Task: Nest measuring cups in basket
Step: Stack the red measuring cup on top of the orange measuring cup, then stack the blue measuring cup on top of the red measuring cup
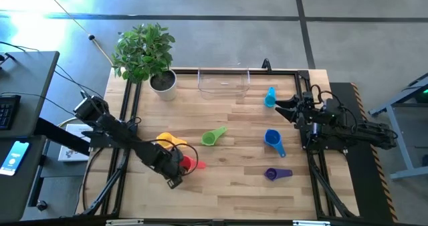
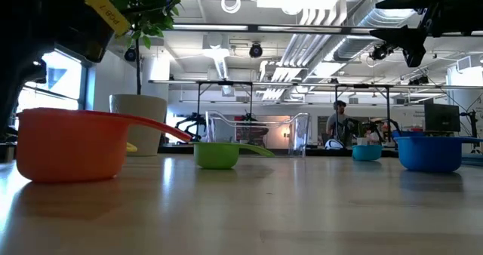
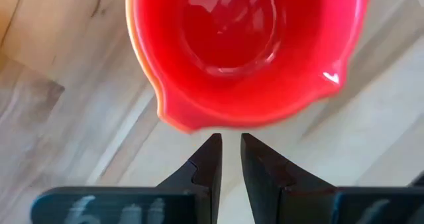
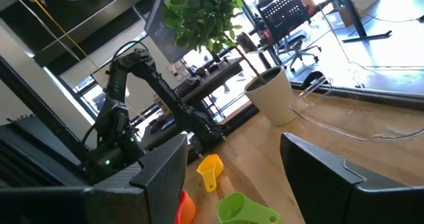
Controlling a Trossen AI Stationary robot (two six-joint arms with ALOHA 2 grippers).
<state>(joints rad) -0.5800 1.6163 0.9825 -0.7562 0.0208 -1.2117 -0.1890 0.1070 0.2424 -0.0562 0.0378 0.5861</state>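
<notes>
The red cup stands upright on the table near the front left, its handle pointing toward the table's right; it also fills the left wrist view. My left gripper hovers just left of it, its fingers closed to a narrow slit with nothing between them. The yellow cup, green cup, blue cup, purple cup and light blue cup lie scattered on the table. The clear basket stands at the far edge. My right gripper is open and empty beside the light blue cup.
A white pot with a green plant stands at the far left, beside the basket. A black frame runs along the table's sides. Bare wood lies between the cups in the middle of the table. A person shows far behind the table.
</notes>
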